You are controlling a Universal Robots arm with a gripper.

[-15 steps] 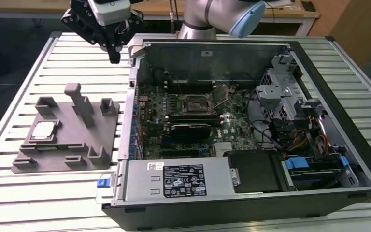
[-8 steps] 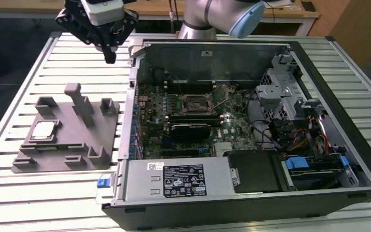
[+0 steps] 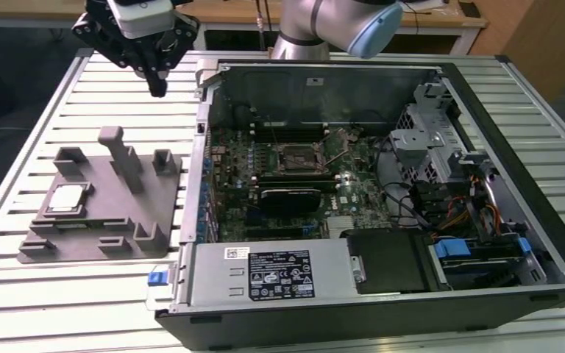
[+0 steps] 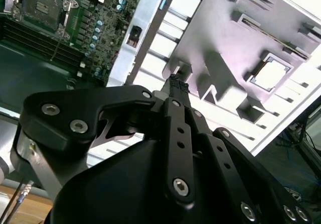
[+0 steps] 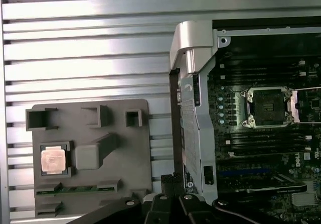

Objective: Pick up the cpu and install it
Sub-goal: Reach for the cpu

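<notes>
Gripper [image 3: 157, 87] hangs above slatted table [image 3: 27, 294], fingertips pressed together, empty, well apart from cpu [image 3: 67, 198], which lies flat in a recess of grey fixture block [image 3: 115, 220]. Cpu prob. light, stiff, slick metal top, fragile underside; best pinched by opposite edges.

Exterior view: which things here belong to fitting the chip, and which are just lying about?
Job in hand:
cpu
fixture holding it
socket on the board
gripper

Just there:
power supply
drive cage
cables
</notes>
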